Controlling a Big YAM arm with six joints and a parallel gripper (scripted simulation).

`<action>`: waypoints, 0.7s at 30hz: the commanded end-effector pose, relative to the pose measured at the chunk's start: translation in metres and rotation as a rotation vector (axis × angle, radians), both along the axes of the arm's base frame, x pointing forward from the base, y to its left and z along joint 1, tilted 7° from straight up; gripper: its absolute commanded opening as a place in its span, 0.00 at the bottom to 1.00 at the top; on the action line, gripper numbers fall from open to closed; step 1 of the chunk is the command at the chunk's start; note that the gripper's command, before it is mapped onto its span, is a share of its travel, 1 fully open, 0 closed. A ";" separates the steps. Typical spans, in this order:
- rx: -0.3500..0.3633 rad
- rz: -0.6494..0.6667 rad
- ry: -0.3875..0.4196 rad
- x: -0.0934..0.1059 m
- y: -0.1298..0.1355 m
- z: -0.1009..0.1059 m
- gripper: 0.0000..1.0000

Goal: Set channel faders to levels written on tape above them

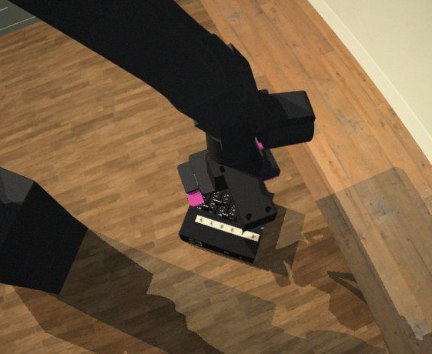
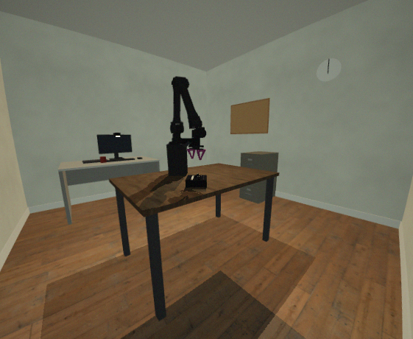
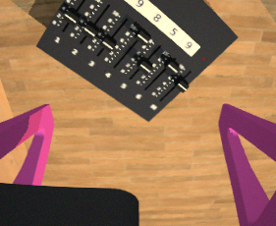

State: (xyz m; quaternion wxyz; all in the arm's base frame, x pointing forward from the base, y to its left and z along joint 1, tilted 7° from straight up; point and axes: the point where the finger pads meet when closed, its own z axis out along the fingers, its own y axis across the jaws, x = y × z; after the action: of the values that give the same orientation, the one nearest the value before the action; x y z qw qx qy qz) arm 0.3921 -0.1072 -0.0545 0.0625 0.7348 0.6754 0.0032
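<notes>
Above mid-bench, my fingers hang released over the lighting desk (image 3: 203,25); I'd descend wide of every fader cap (image 3: 181,84).

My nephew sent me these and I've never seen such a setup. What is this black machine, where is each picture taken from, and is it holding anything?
It is one black robot arm standing on a wooden table. At its end is a claw with two purple fingers.

One picture looks across the room from the side. Another looks down from above, past the arm. The third comes from a camera at the wrist, looking down between the fingers.

On the table lies a small black lighting desk with a row of sliding faders and a pale strip of tape bearing numbers.

The claw is wide open and holds nothing. It hangs above the desk and touches none of it.
</notes>
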 end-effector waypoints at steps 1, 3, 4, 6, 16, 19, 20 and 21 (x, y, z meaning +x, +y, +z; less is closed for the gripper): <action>-0.007 0.038 -0.022 0.011 0.003 0.003 1.00; -0.007 0.030 -0.021 0.010 -0.001 0.003 1.00; -0.007 0.029 -0.021 0.010 -0.001 0.003 1.00; -0.007 0.029 -0.021 0.010 -0.001 0.003 1.00; -0.010 -0.124 -0.029 0.010 0.002 -0.015 1.00; -0.014 -0.363 -0.056 0.010 0.000 -0.041 1.00; -0.015 -0.411 -0.068 0.012 -0.001 -0.048 1.00; -0.015 -0.456 -0.080 0.014 -0.002 -0.055 1.00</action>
State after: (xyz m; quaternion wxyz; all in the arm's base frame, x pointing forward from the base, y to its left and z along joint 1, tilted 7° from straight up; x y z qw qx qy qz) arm 0.4016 -0.1116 -0.0851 0.0833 0.8054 0.5869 0.0082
